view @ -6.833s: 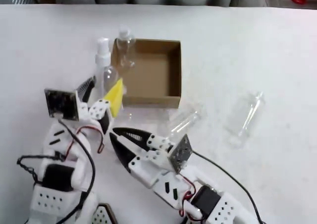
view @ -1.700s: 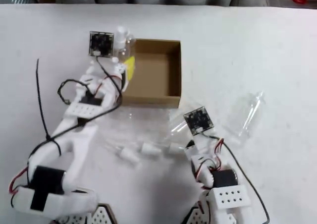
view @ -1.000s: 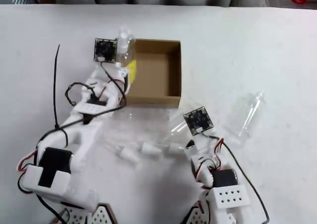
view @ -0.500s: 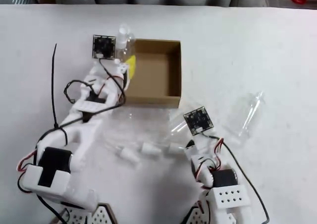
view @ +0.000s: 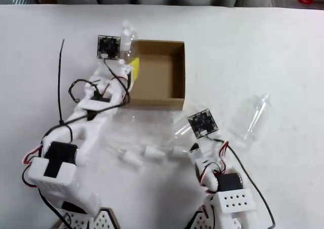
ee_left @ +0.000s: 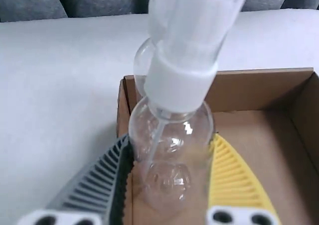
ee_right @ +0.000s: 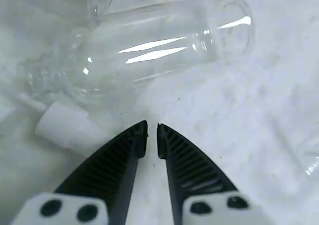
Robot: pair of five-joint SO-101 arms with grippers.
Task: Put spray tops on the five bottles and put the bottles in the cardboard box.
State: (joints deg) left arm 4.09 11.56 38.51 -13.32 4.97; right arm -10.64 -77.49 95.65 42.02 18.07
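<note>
White worktop (view: 253, 41) beneath us: our left tool (ee_left: 168, 153) grasps a capped spray bottle (ee_left: 172, 130) at a corner of the cardboard box (view: 157, 103), ready for lowering in; our right tool (ee_right: 151, 134) hangs clenched, empty.

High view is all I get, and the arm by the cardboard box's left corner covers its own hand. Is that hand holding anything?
Observer: Yes. The left hand grips a clear bottle between its grey and yellow fingers.
Visitor: Does that bottle have its top on?
Observer: It does: a white spray top is on its neck.
Visitor: And the other arm's hand?
Observer: The right hand is closed on nothing, beside a lying bottle and a loose white top.
</note>
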